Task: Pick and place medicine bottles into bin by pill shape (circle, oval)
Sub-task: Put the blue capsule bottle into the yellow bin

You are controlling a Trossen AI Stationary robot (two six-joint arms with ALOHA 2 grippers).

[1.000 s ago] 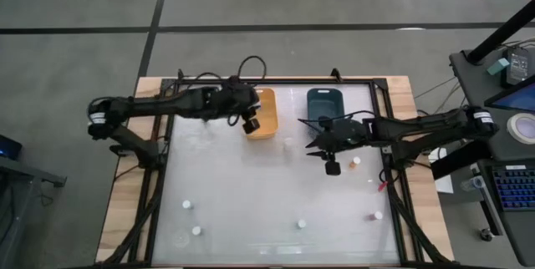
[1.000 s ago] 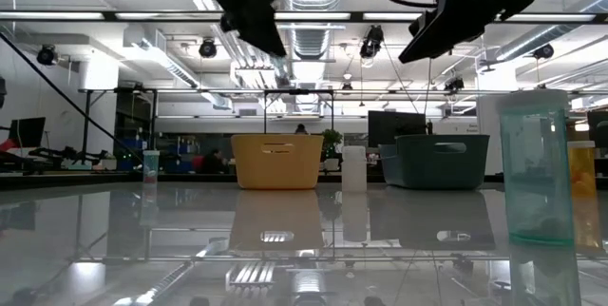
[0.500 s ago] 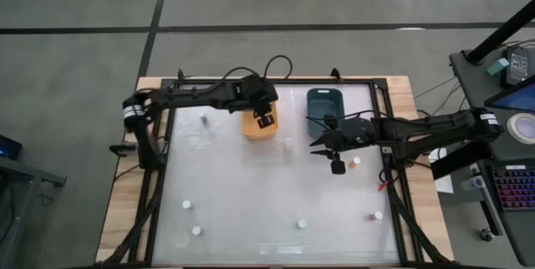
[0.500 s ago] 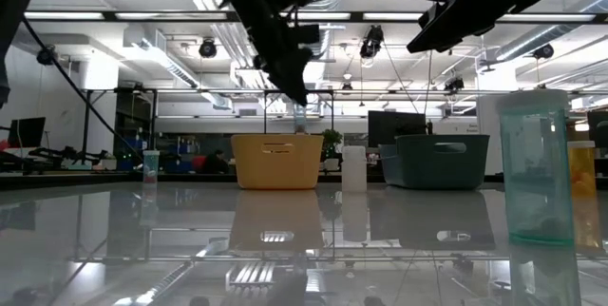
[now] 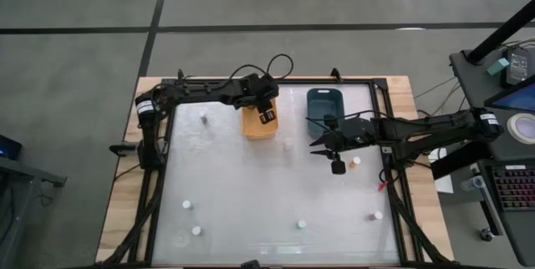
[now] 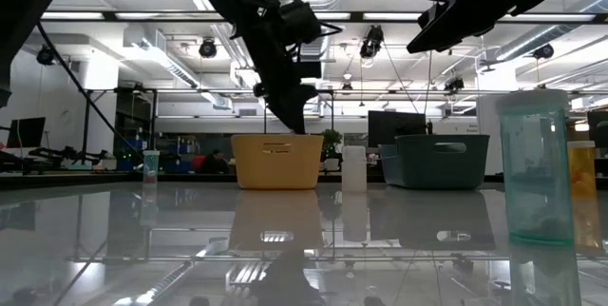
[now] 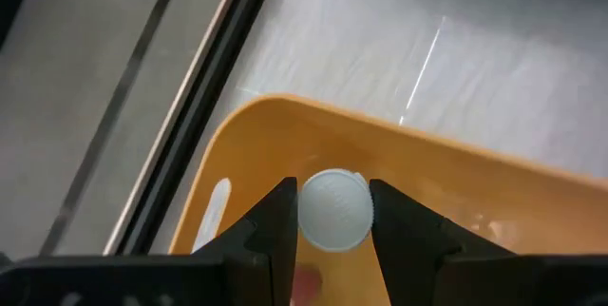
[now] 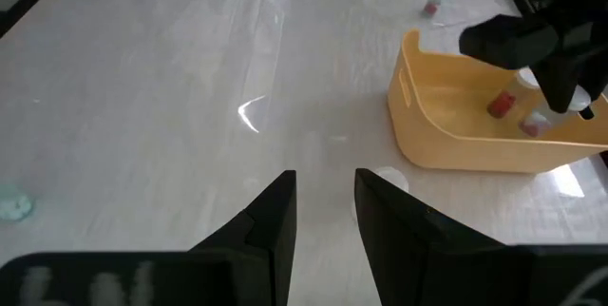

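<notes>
- Orange-yellow bin [image 5: 260, 124] sits in the upper middle of the high view on the pale bench [image 5: 242, 194], with the dark teal bin [image 5: 323, 104] to its right; the left gripper [image 5: 267, 117] hangs over the yellow bin, the right gripper [image 5: 336, 166] is right of centre above bare bench
- Loose medicine bottles in the high view: one just right of the yellow bin [image 5: 287, 144], one upper left [image 5: 204, 119], an orange one beside the right gripper [image 5: 355, 162], two at lower left [image 5: 187, 205] [image 5: 196, 230], one at bottom centre [image 5: 300, 224] and one at lower right [image 5: 375, 215]
- Low view: the left gripper [image 6: 294, 116] reaches down to just above the yellow bin's rim [image 6: 276, 162], a white bottle [image 6: 353, 168] stands between the two bins, and a clear teal-tinted bottle [image 6: 537, 168] looms at the right edge; the right gripper's dark bulk fills the upper right corner
- Left wrist view: the left jaws are closed on a white-capped bottle [image 7: 333, 210], a finger [image 7: 275, 225] pressed against each side of the cap, the yellow bin's interior [image 7: 456, 182] directly beneath
- Right wrist view: the right jaws stand slightly parted with nothing between them, fingers [image 8: 274, 220] over bare bench; the yellow bin [image 8: 456, 135] at right holds a red-bodied bottle [image 8: 501, 105], and the left gripper [image 8: 556, 59] holds a bottle above it
</notes>
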